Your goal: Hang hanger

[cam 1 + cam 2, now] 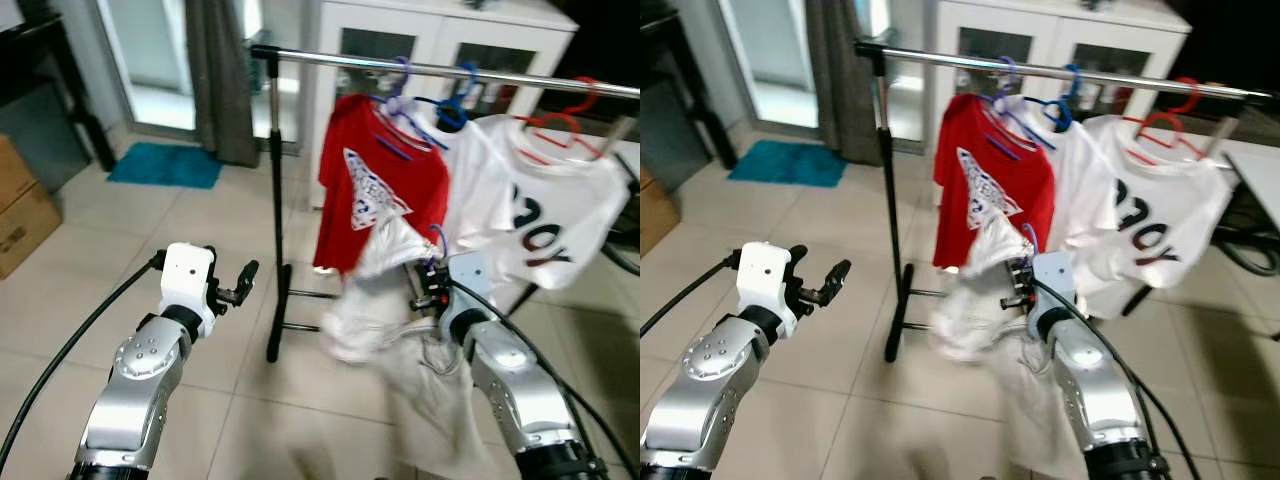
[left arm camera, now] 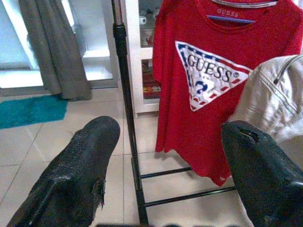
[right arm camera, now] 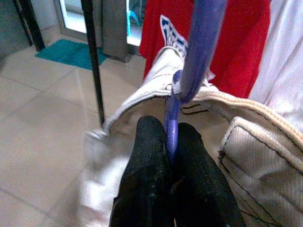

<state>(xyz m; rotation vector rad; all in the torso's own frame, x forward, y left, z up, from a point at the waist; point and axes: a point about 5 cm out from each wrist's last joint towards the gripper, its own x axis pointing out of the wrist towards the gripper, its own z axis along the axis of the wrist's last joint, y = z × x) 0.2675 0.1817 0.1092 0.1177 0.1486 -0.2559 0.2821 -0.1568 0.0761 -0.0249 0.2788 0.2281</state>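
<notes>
Hanger (image 3: pixel 171 124), purple with a pale garment (image 3: pixel 246 142) draped on it, is pinched tight in the right gripper (image 3: pixel 171 142) fingers below the rail (image 1: pixel 440 68), while the raised left gripper (image 2: pixel 165 175) fingers gape wide, holding nothing.

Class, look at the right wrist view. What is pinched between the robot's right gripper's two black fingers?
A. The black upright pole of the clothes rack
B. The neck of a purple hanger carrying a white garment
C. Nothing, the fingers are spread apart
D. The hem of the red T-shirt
B: the right gripper is shut on the purple hanger, whose neck rises from between the fingers, with the white garment draped on it.
</notes>
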